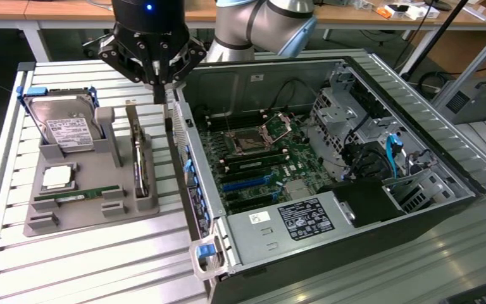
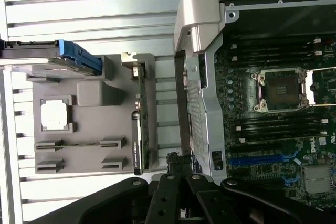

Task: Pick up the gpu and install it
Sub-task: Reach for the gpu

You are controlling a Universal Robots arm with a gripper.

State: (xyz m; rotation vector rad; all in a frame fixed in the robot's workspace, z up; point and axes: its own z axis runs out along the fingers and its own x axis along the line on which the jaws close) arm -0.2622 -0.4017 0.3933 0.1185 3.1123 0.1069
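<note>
I see the gpu [image 1: 139, 158] [image 2: 137, 129], a thin, flat, rectangular black card with a silvery metal bracket edge. It stands upright on its long edge, slotted into the posts of the grey moulded holder [image 1: 83, 218]. It is near the open computer case [image 1: 226, 85], on the holder's case-side edge, not yet lifted out.
</note>
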